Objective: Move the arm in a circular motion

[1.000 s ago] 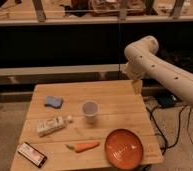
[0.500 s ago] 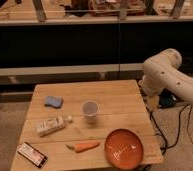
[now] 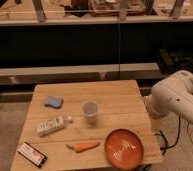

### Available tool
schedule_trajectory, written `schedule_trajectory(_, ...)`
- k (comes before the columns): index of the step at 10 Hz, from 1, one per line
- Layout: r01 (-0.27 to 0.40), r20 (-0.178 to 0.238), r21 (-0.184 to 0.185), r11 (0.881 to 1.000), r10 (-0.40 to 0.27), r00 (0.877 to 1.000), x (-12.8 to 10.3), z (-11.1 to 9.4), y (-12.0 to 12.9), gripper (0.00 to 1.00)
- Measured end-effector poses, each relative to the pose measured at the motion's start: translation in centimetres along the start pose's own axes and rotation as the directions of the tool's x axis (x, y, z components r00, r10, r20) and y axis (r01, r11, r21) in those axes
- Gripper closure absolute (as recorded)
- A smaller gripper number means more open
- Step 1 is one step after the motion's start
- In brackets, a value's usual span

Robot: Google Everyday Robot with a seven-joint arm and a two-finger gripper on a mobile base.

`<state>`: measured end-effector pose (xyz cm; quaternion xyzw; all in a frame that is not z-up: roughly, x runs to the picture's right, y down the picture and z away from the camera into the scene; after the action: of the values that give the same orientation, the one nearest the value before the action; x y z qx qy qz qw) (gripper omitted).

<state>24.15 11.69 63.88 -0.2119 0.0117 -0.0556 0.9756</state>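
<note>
The arm (image 3: 176,98) is a thick cream-white tube with a bulbous joint. It enters from the right edge of the camera view and bends down beside the right edge of the wooden table (image 3: 115,95). The gripper (image 3: 152,111) is at the arm's lower left end, just off the table's right side, and is mostly hidden by the arm.
On the table are a blue sponge (image 3: 53,102), a white cup (image 3: 90,110), a lying white bottle (image 3: 52,125), a carrot (image 3: 84,146), an orange bowl (image 3: 124,148) and a dark packet (image 3: 31,154). Cables (image 3: 166,141) hang at the right. A dark shelf unit (image 3: 90,45) stands behind.
The arm has swung to the right, from above the table's back right corner to beside its right edge.
</note>
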Motion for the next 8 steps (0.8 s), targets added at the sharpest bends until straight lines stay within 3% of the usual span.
schedule_trajectory(2, 0.021, 0.024, 0.008, 1.0, -0.021, 0.999, -3.2, -0.3, 0.4, 0.2)
schedule_trajectory(5, 0.092, 0.077, 0.017, 0.996, -0.093, 0.993, -10.3, -0.4, -0.3, 0.2)
schedule_trajectory(8, 0.204, 0.164, 0.036, 0.978, -0.207, 0.964, -18.3, 0.0, -2.4, 0.2)
